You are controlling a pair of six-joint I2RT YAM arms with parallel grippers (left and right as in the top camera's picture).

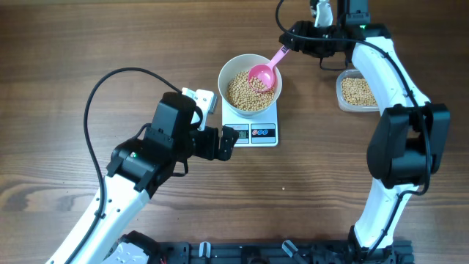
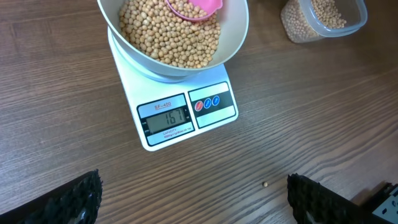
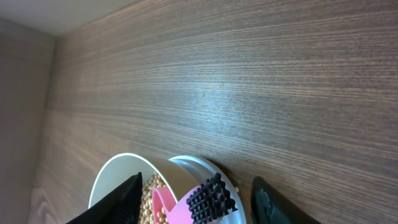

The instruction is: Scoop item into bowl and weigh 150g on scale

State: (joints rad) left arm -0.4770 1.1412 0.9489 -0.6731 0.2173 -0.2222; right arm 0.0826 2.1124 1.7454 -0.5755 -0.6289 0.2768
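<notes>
Bowl (image 1: pixel 223 84) of beans (image 1: pixel 242 95) sits on the scale (image 1: pixel 256 134), its display end toward my left gripper (image 2: pixel 193 199).
That gripper gapes just before the scale. The pink scoop (image 1: pixel 262 75) lies on the beans, handle slanting away to my right gripper (image 1: pixel 293 40); I cannot tell whether it grips.

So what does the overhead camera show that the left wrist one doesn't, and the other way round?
Only overhead: both arms, left arm and right arm, and the pink scoop's handle. Only left wrist: readable digits on the display of the scale. Both: the white bowl of beans on the scale, and the clear tub.
</notes>
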